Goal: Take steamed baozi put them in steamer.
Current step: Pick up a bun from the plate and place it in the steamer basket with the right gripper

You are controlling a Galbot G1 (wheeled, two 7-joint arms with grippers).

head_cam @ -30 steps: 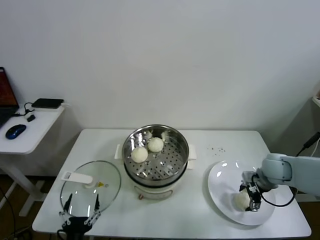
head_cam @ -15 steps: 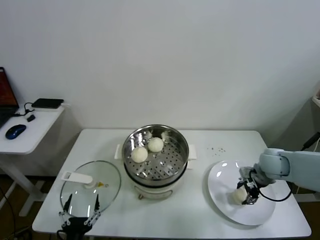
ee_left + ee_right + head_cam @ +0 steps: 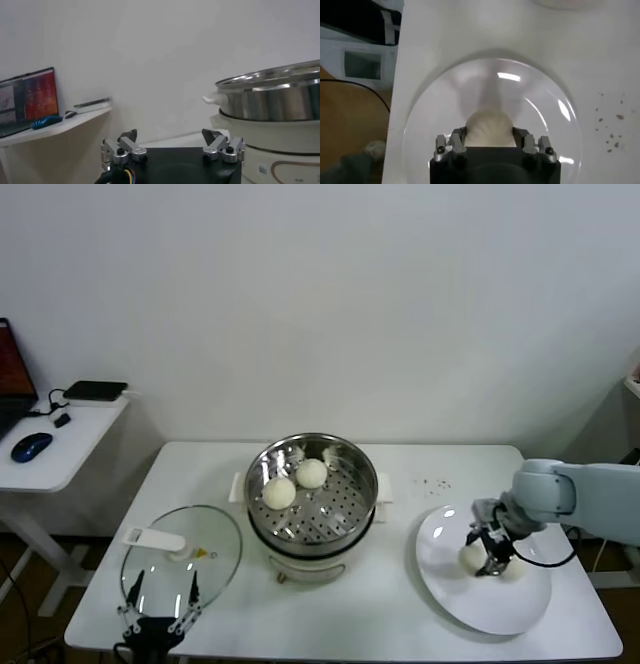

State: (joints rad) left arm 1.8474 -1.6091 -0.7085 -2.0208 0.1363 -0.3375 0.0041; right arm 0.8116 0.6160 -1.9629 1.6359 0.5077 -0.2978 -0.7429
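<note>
The right gripper [image 3: 490,556] is clamped across a smooth, round, off-white steamed bun [image 3: 489,128] over the flat white plate [image 3: 440,579] (soft dough, likely dents; grip its widest sides gently), left gripper [image 3: 172,150] parked, fingers apart.

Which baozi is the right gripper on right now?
The baozi on the white plate: the right gripper is closed around that bun. The other two baozi sit inside the steamer.

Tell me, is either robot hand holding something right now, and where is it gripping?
The right gripper holds a steamed baozi by its sides, over the white plate. The left gripper holds nothing.
</note>
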